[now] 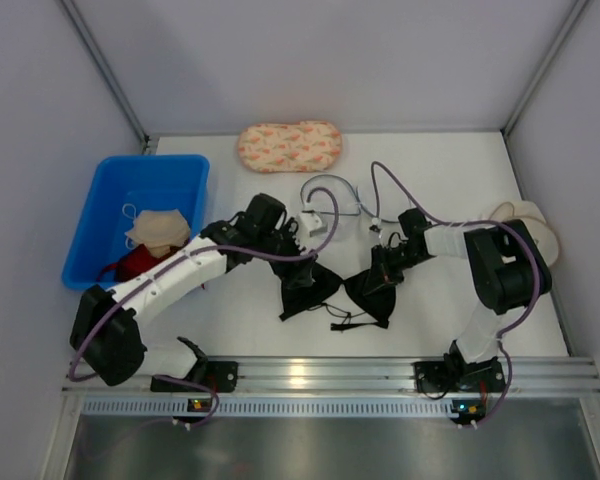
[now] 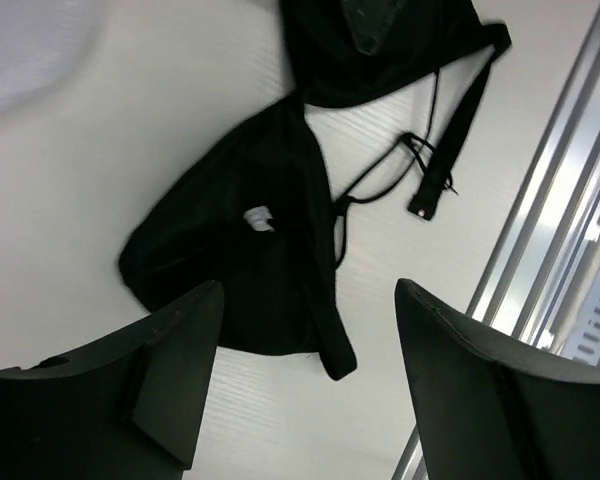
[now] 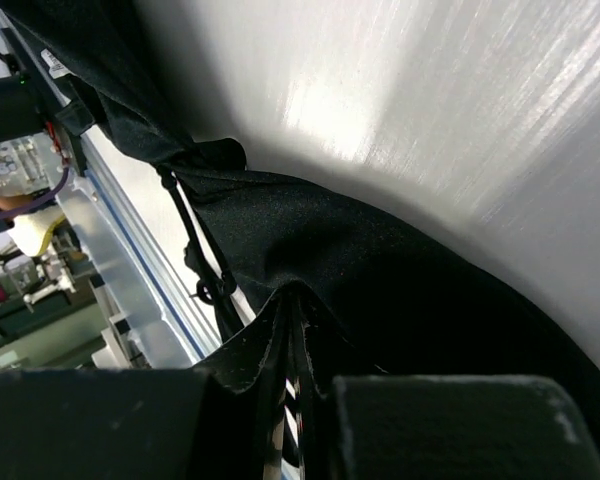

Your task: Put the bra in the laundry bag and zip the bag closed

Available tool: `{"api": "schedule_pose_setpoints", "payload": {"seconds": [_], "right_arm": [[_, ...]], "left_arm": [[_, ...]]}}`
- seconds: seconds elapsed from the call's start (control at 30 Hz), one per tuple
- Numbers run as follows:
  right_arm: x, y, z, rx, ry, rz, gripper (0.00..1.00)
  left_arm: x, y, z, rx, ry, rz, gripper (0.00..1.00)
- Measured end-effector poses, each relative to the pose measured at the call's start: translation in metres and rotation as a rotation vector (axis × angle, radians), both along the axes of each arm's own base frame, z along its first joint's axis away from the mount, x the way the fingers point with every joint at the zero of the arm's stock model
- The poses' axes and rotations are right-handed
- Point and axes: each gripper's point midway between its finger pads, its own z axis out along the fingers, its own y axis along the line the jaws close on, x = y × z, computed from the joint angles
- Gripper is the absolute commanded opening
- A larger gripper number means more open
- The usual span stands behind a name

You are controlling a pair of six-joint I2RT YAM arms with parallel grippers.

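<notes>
Near the front rail [image 1: 310,372], midway between our two arms, the bra [image 1: 335,295] lies spread on the table [image 1: 460,170], its cups side by side and its straps trailing toward the rail. Our right gripper [image 1: 382,272] is clamped on the right cup. In its wrist view the two fingers [image 3: 460,420] press together with black cloth puckered up between them. Our left gripper [image 1: 298,268] hovers over the left cup with fingers [image 2: 170,350] spread wide and nothing between them.

We judge the bra light, limp and a little slick. Lifted by one cup, it should sag and fold, and the straps would dangle where they could snag. A cup's hemmed edge, or the bridge between the cups, looks the surest place to pinch; a thin strap would likely slip out.

The bag [image 1: 330,195] sits just beyond the bra, between our two wrists. Its mesh is so sheer that we cannot tell which way the opening faces or how the zip stands. It looks light enough to skate when pushed, so we would pin its hoop with one gripper.

The rail hems us in on the near side. The bin [image 1: 155,160] on the left, the pouch [image 1: 290,147] at the back and the beige bra [image 1: 530,225] on the right all stand well apart. Our cables [image 1: 380,180] loop close over the bag.
</notes>
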Motion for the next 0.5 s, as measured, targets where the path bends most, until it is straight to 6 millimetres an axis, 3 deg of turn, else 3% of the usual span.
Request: {"api": "schedule_pose_setpoints", "payload": {"seconds": [0.1, 0.27, 0.37, 0.5], "right_arm": [[0.001, 0.002, 0.001, -0.015, -0.022, 0.006, 0.09], [0.001, 0.004, 0.004, -0.017, -0.044, 0.017, 0.14], [0.001, 0.005, 0.007, -0.012, -0.047, 0.017, 0.20], [0.004, 0.007, 0.021, 0.009, -0.087, 0.012, 0.22]], "left_arm": [[-0.035, -0.018, -0.020, 0.048, -0.030, -0.141, 0.63], [-0.089, -0.050, -0.046, 0.114, -0.098, -0.391, 0.57], [-0.106, -0.067, -0.068, 0.158, -0.113, -0.493, 0.57], [-0.107, -0.074, -0.099, 0.231, -0.128, -0.545, 0.57]]}}
